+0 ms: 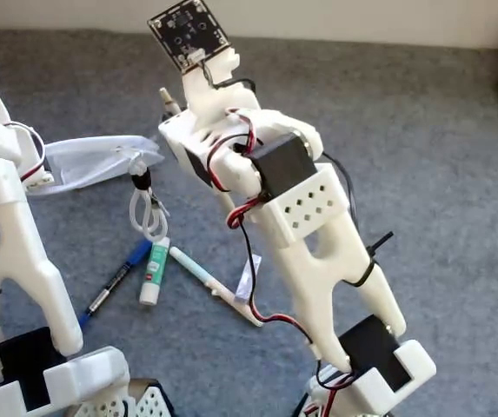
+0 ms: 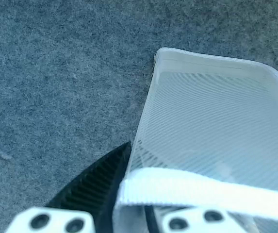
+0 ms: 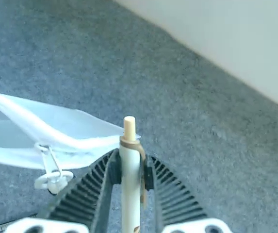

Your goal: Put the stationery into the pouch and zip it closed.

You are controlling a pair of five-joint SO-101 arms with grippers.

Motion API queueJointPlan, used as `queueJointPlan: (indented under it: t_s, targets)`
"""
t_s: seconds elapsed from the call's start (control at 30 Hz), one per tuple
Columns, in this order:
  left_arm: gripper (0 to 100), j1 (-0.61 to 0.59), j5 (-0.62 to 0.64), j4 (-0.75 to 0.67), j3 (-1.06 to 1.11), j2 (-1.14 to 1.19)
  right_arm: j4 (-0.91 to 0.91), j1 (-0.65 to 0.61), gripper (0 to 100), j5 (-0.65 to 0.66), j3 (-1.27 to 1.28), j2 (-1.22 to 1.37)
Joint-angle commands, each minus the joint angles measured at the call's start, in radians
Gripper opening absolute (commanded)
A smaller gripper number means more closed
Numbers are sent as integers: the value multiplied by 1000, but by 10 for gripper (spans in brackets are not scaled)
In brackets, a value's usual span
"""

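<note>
Clenched in my right gripper (image 3: 129, 164), a pen (image 3: 129, 130); left gripper (image 2: 129, 177) grasps the pouch (image 2: 211, 111), open; marker (image 1: 116, 281), glue stick (image 1: 154, 271), second pen (image 1: 195, 268) wait at its five o'clock.

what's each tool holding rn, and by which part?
Right tool: cream pen, clamped just below its top end. Left tool: pouch, pinched at its white zipper edge.

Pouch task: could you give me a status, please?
Left gripper shut on pouch edge. Right gripper shut on cream pen, near pouch. Blue pen, white tube, pale pen lying on carpet.
</note>
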Motion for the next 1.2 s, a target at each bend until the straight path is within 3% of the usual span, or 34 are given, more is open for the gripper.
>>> queueJointPlan:
  t_s: [0.0, 0.3, 0.77, 0.97, 1.17]
  targets:
    - [7, -15, 12, -20, 1, -5, -4, -22, 5, -9, -82, -71]
    - [7, -15, 12, -17, 1, -5, -5, -99, 5, -9, -85, -73]
    - [7, -15, 12, -17, 2, -4, -39, -101, 5, -15, -194, -74]
    - [7, -15, 12, -17, 2, -4, -79, -117, 5, -198, -188, -159]
    - [7, -15, 12, -17, 2, -4, -133, -117, 5, -227, -180, -246]
